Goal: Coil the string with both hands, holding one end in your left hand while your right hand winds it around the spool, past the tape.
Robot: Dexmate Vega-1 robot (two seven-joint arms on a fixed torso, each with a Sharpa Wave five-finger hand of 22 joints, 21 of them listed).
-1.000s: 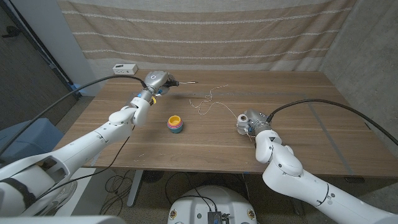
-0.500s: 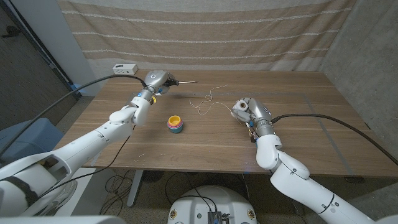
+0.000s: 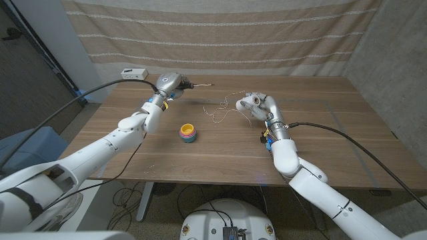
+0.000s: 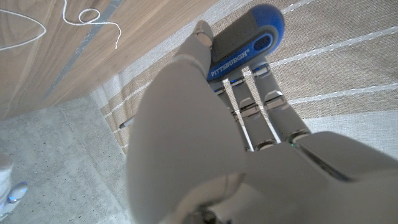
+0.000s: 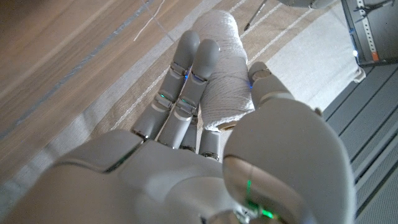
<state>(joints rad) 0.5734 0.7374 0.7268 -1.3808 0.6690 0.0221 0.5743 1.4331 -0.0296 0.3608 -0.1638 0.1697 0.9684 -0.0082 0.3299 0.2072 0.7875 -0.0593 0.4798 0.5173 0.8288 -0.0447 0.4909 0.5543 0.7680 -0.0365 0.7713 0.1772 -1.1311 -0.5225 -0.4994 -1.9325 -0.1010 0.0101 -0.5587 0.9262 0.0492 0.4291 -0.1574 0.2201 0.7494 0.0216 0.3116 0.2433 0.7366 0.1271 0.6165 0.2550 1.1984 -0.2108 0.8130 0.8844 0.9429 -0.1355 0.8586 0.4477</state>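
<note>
Head view: left hand (image 3: pixel 168 84) up over far-left part of wooden table (image 3: pixel 320 143), fingers closed round a screwdriver (image 3: pixel 195 85), thin shaft poking out twd table centre, roughly level. Left wrist view: same hand (image 4: pixel 205 124) gripping tool's blue-and-grey handle (image 4: pixel 245 37), "PITTSBURGH" printed on it, fingers wrapped behind, thumb along near side. Right hand (image 3: pixel 257 107) raised above table right of centre, fingers curled on a white spool (image 3: pixel 248 101). Right wrist view: hand (image 5: pixel 205 137) w/ spool (image 5: pixel 221 74) clamped betw. fingers and thumb, spool wound w/ pale string, upper end clear of fingertips. Loose string (image 3: pixel 223 110) lying in loops and squiggles on table betw. the two hands, nearer the right one; one strand running up twd spool, exact join too fine to tell. Bit of string (image 4: pixel 93 15) also seen on wood in left wrist view, apart from left hand. No string end visible in left hand. Small stack of coloured rings (image 3: pixel 188 132), yellow on top, sitting on table nearer front, betw. the arms, well apart from string. White box (image 3: pixel 133 73) at far-left table corner, behind left hand. Striped beige curtain (image 3: pixel 220 37) behind table.
</note>
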